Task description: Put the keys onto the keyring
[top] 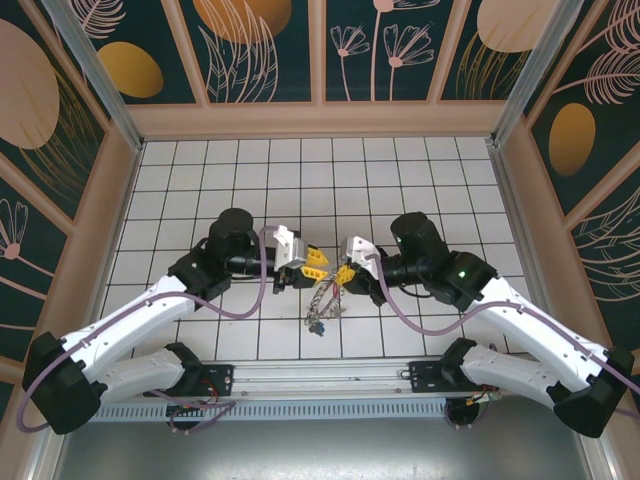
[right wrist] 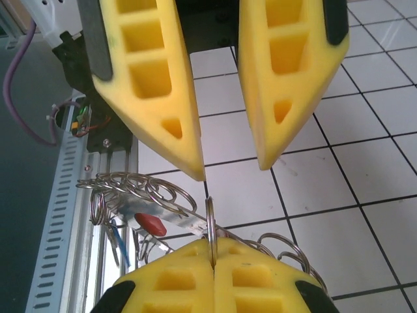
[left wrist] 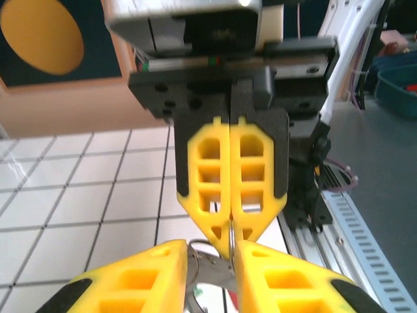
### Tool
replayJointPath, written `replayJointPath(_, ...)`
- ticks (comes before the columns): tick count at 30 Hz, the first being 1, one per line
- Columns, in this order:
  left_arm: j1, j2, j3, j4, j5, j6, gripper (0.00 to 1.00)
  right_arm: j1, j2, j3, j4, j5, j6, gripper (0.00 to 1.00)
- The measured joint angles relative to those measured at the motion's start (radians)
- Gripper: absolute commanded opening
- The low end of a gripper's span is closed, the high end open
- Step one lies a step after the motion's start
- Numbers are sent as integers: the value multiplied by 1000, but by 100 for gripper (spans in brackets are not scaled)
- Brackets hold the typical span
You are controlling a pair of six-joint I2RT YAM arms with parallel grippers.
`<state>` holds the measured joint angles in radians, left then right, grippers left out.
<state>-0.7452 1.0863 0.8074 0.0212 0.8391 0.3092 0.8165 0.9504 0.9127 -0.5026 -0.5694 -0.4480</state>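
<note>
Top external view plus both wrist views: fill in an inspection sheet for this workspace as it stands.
Surface: white tiled table, looks clean.
Job's things: keyring, a cluster of wire loops held between the arms; red-headed key among the loops.
Clutter: nothing seen.
Grippers: right gripper shut on one upright loop; left gripper open, tips facing it.
Cables: purple cables run along both arms, no snag seen.
Surroundings: floral wall panels; slotted rail at the near edge.
</note>
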Motion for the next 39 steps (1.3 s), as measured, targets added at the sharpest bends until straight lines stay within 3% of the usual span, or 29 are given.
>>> replayJointPath(9, 0, 44, 19, -143, 43, 82, 36, 5, 51, 18, -26, 5, -4, 0)
replayJointPath(30, 0, 93, 38, -93, 70, -2, 27, 12, 64, 20, -25, 4, -3, 0)
replayJointPath(33, 0, 101, 45, -76, 74, -17, 23, 12, 64, 20, -25, 4, -3, 0)
replayJointPath(35, 0, 109, 52, -76, 76, -34, 9, 12, 64, 20, -22, 4, -3, 0)
replayJointPath(39, 0, 119, 58, -78, 98, -30, 8, 12, 64, 20, -19, 11, -3, 0)
